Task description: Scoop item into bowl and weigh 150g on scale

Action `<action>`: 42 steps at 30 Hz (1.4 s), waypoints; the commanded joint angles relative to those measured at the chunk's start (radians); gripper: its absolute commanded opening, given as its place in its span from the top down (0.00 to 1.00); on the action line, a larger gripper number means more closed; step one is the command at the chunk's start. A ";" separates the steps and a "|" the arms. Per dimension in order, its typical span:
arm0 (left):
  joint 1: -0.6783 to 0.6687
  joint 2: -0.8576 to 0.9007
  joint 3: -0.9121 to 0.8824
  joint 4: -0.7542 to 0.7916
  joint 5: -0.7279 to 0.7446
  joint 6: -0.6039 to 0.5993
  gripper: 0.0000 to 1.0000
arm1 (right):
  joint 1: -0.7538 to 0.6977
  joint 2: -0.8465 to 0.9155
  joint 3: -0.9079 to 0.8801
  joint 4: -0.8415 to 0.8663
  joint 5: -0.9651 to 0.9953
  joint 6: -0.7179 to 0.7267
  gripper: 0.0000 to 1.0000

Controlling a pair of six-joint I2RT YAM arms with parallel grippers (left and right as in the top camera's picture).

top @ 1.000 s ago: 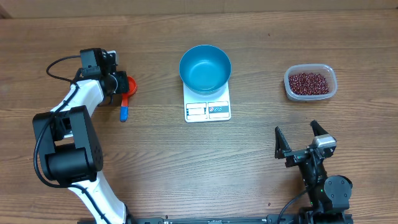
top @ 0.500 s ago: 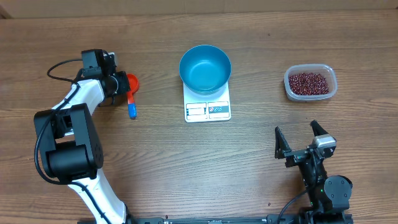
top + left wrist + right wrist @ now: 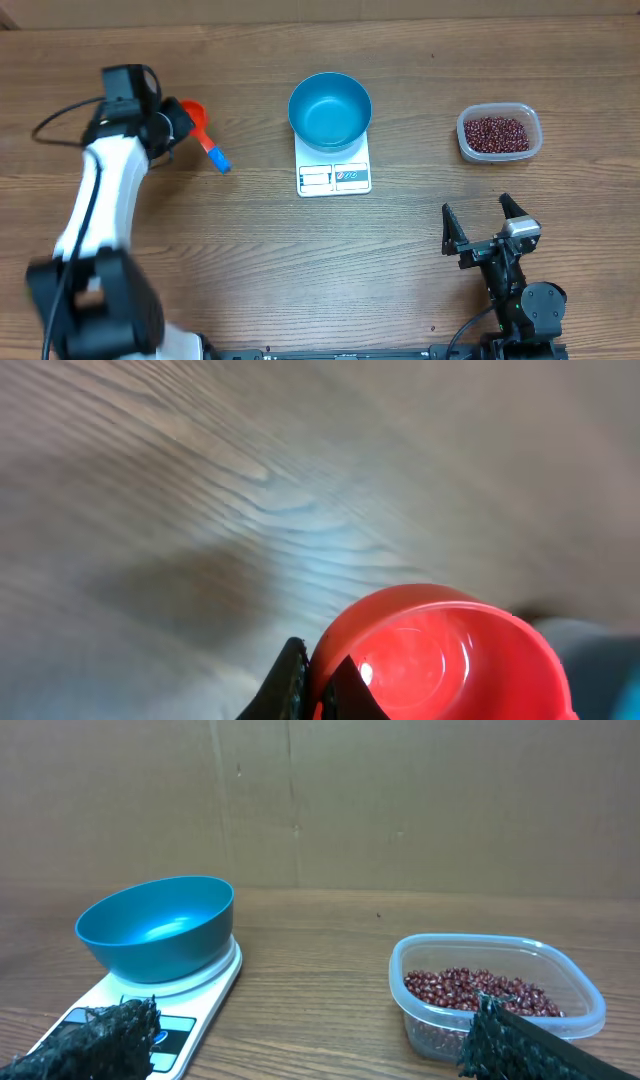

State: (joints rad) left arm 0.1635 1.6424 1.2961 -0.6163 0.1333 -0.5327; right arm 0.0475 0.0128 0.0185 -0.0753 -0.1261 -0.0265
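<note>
We look down on a desk (image 3: 300, 280) of brown wood-grain board, its streaks running side to side and its finish dull. A paler tan strip runs along its far edge. From the right wrist, the background is a plain cardboard-brown wall (image 3: 400, 800) with a few vertical seams, rising just behind the desk.

Near the middle, toward the far side, lies the scale (image 3: 334, 177), with its display panel and printed labels on the edge nearest the robot. The light blue bowl (image 3: 330, 110) stands on the scale's far part and overhangs it. Well to the right sits a clear tub (image 3: 537, 143) with rounded corners, and the beans (image 3: 494, 131) lie in it as a shallow dark red layer.

At the far left, the white left arm (image 3: 100, 200) reaches across the desk. The left fingers (image 3: 285, 690) are closed tight on the rim of a red scoop (image 3: 195, 112). Its blue handle (image 3: 218, 158) points diagonally toward the near right. The scoop is well left of the bowl. The left wrist view is blurred: we see the cup's glossy red inside and two dark fingers at its edge. The scoop seems to be raised off the wood, though we cannot be sure.

The right fingers (image 3: 100, 1045) are by the near edge on the right, spread as wide as they go with nothing between them. They face the tub and the scale.
</note>
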 commanded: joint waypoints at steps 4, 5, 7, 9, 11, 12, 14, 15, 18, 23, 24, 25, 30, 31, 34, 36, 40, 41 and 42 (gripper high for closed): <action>-0.007 -0.186 0.016 -0.175 0.113 -0.274 0.96 | 0.005 -0.009 -0.011 0.003 0.002 -0.001 0.00; -0.007 -0.199 0.016 -0.208 0.131 -0.305 0.96 | 0.005 -0.009 -0.010 0.003 0.002 -0.001 0.00; -0.007 -0.209 0.016 -0.253 0.165 -0.322 0.96 | 0.005 -0.009 -0.010 0.003 0.002 -0.001 0.00; -0.007 -0.208 0.016 -0.294 0.201 -0.321 0.96 | 0.005 -0.009 -0.011 0.003 0.002 -0.001 0.00; -0.008 -0.206 0.015 -0.323 0.206 -0.321 0.96 | 0.005 -0.009 -0.011 0.003 0.002 -0.001 0.00; -0.009 -0.206 0.015 -0.330 0.206 -0.320 0.96 | 0.005 -0.009 -0.011 0.003 0.002 -0.001 0.00; -0.010 -0.206 0.013 -0.337 0.205 -0.321 0.96 | 0.005 -0.009 -0.011 0.003 0.002 -0.001 0.00; -0.013 -0.206 0.013 -0.341 0.205 -0.321 0.96 | 0.005 -0.009 -0.010 0.008 -0.002 -0.001 0.00; -0.029 -0.206 0.013 -0.349 0.205 -0.321 0.96 | 0.005 -0.009 -0.010 0.042 -0.105 0.013 0.00; -0.065 -0.206 0.013 -0.351 0.203 -0.321 0.96 | 0.005 -0.009 -0.011 0.031 -0.198 0.030 0.00; -0.075 -0.206 0.013 -0.350 0.200 -0.322 0.96 | 0.005 -0.009 -0.011 0.040 -0.245 0.030 0.00; -0.083 -0.206 0.013 -0.346 0.198 -0.322 0.96 | 0.005 -0.009 -0.010 0.059 -0.310 0.030 0.00; -0.106 -0.206 0.013 -0.337 0.198 -0.348 0.96 | 0.005 -0.009 -0.010 0.143 -0.505 0.130 0.00; -0.106 -0.206 0.013 -0.337 0.199 -0.359 0.96 | 0.005 -0.009 -0.010 0.150 -0.505 0.171 0.00; -0.110 -0.206 0.013 -0.336 0.201 -0.383 0.96 | 0.005 -0.006 0.002 0.161 -0.513 0.287 0.00; -0.117 -0.206 0.013 -0.330 0.200 -0.391 0.96 | 0.005 0.006 0.032 0.160 -0.535 0.293 0.00; -0.138 -0.206 0.013 -0.317 0.200 -0.397 0.96 | 0.005 0.077 0.145 0.125 -0.550 0.301 0.00; -0.143 -0.206 0.013 -0.313 0.200 -0.401 0.96 | 0.005 0.111 0.188 0.098 -0.551 0.310 0.00; -0.150 -0.206 0.013 -0.310 0.200 -0.409 0.96 | 0.005 0.142 0.225 0.073 -0.558 0.311 0.00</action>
State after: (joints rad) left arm 0.0353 1.4403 1.3041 -0.9379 0.3229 -0.9096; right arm 0.0475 0.0788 0.0994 0.0349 -0.6514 0.2352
